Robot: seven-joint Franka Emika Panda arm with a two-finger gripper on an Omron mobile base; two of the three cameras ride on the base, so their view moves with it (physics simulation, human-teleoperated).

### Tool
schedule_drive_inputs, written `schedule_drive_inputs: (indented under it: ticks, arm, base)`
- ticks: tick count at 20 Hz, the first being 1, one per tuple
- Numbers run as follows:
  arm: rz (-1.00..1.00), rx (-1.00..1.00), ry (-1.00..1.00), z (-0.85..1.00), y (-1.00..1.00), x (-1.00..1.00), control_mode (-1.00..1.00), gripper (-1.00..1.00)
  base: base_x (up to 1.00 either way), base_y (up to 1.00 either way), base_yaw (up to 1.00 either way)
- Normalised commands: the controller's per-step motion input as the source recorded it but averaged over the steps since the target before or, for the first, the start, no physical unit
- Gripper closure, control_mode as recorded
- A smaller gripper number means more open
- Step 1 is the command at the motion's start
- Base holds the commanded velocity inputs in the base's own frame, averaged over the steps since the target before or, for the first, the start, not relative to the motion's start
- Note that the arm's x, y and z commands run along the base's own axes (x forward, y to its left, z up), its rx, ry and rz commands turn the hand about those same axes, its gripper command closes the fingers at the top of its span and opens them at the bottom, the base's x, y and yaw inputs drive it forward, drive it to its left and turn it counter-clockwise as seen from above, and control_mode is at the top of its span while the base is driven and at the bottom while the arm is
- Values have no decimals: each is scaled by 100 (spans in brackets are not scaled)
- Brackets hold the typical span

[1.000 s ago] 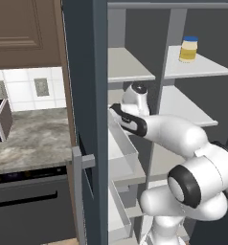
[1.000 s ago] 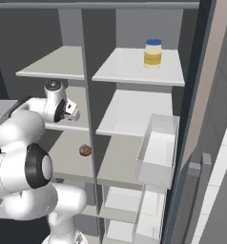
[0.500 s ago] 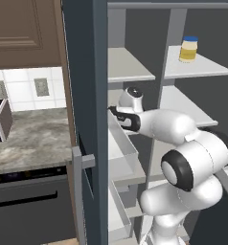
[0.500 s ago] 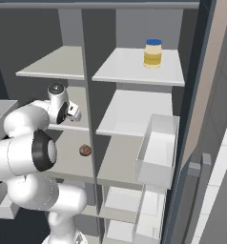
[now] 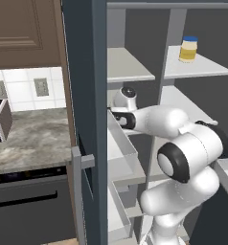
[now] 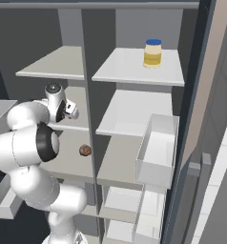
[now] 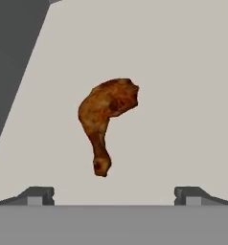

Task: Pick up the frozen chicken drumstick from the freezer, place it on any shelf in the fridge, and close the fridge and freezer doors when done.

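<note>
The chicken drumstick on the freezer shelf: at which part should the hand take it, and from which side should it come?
Probably best at the thick meaty end of the drumstick, coming straight on as the hand view looks now. It lies flat and alone on the pale shelf, thick end far, thin bone end near. The open hand has one finger to each side, so closing across the thick part should hold better than the tapering shank.

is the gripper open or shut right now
Open: in the hand view the gripper fingertips stand wide apart, nothing between them, the drumstick lying beyond on the shelf.
</note>
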Motion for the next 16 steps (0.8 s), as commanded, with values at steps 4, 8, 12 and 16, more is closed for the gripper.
schedule_drive_inputs:
  ticks: [4,8,12,16]
  arm:
    - [0,-1,0,-11,2,32,-100,-100]
    - [0,-3,0,-20,0,32,-100,-100]
    - [0,-6,0,-25,0,35,-100,-100]
    - [0,-9,0,-29,4,33,-100,-100]
  base:
    - [0,0,0]
    - [0,0,0]
    - [0,0,0]
    - [0,0,0]
